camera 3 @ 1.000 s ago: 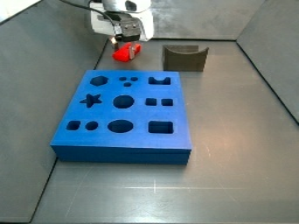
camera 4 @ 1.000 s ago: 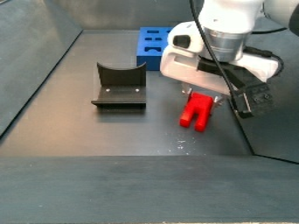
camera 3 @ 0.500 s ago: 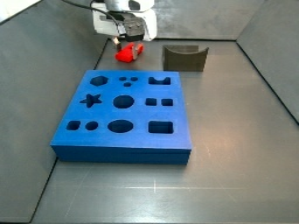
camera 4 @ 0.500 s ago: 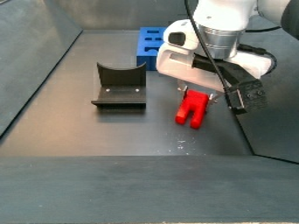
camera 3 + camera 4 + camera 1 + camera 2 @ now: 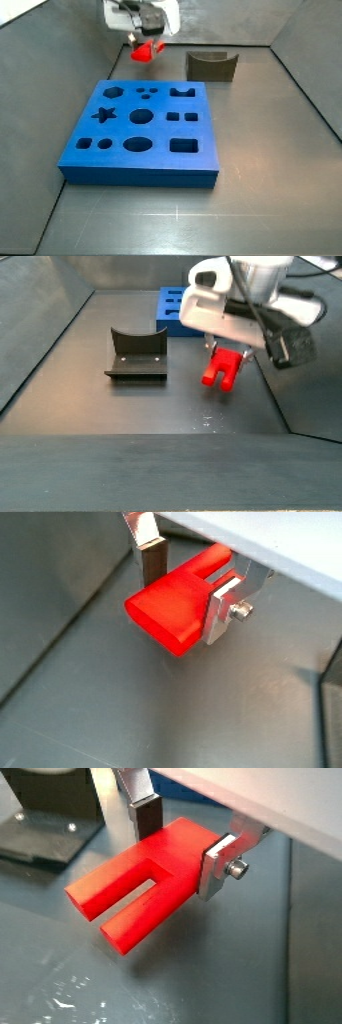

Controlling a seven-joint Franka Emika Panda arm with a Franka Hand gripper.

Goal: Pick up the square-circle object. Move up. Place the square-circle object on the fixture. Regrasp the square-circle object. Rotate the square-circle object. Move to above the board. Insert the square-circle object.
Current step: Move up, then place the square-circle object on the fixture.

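Square-circle object (image 5: 144, 890), a small red pronged plastic block, now hangs lifted, clamped in the gripper (image 5: 181, 838), ready for the dark notched fixture (image 5: 135, 353).

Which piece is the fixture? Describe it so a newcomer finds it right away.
Start at the big blue board with shaped holes. Beyond its far edge, the fixture stands alone on the grey floor, apart from the gripper that holds the red square-circle object in the air. It is the only small dark block, with a curved notch in its top.
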